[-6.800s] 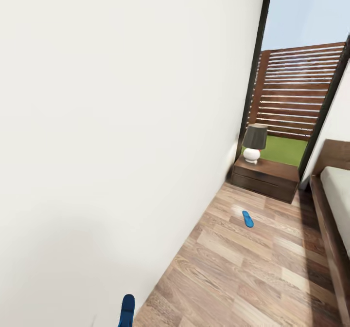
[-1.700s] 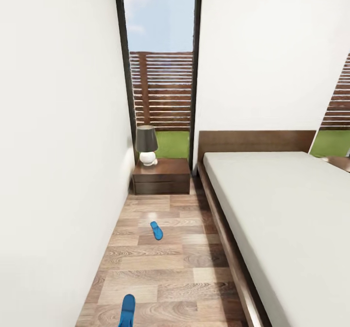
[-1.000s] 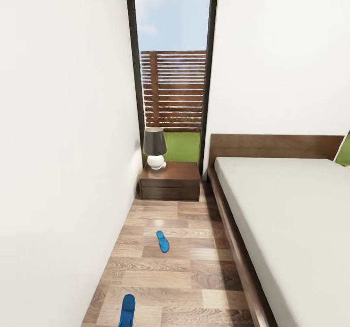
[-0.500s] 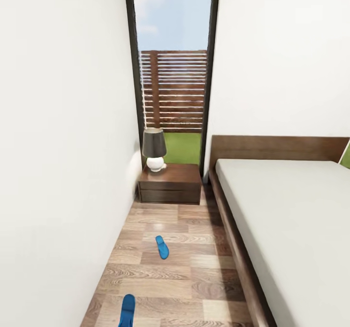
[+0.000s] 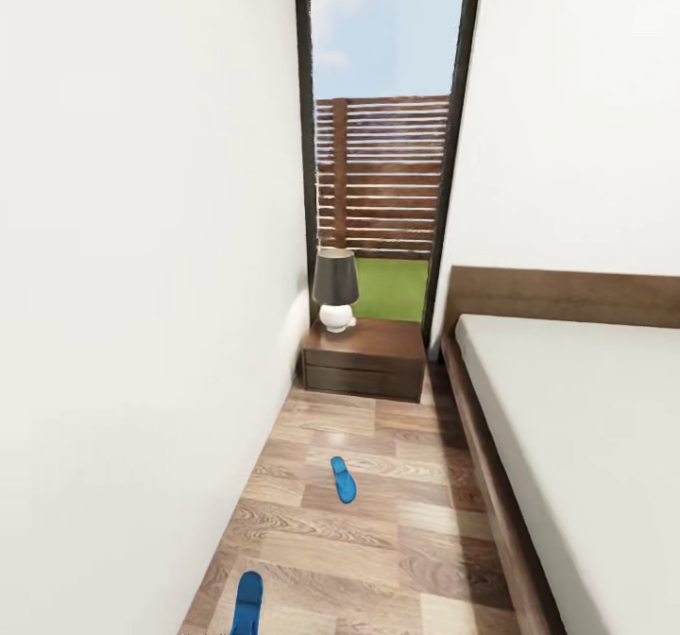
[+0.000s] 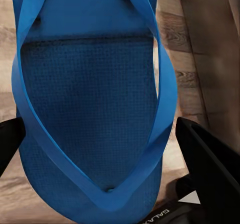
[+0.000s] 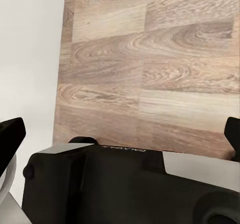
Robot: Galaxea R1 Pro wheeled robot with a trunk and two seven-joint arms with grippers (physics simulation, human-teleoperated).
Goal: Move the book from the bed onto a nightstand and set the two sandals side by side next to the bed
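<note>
1. The bed — dark frame, pale mattress — runs along one side of a narrow strip of wood-plank floor; no book can be seen on the part of the mattress in view, so I cannot tell whether that step is done.
2. The nightstand stands just beside the bed's headboard end, with a lamp on top and no book on it.
3. One blue sandal lies on the floor near the bed, between it and the wall.
4. The other sandal is pinched in the left gripper, well short of its mate — pairing them seems to remain.
5. The right gripper is spread wide, holding nothing.
</note>
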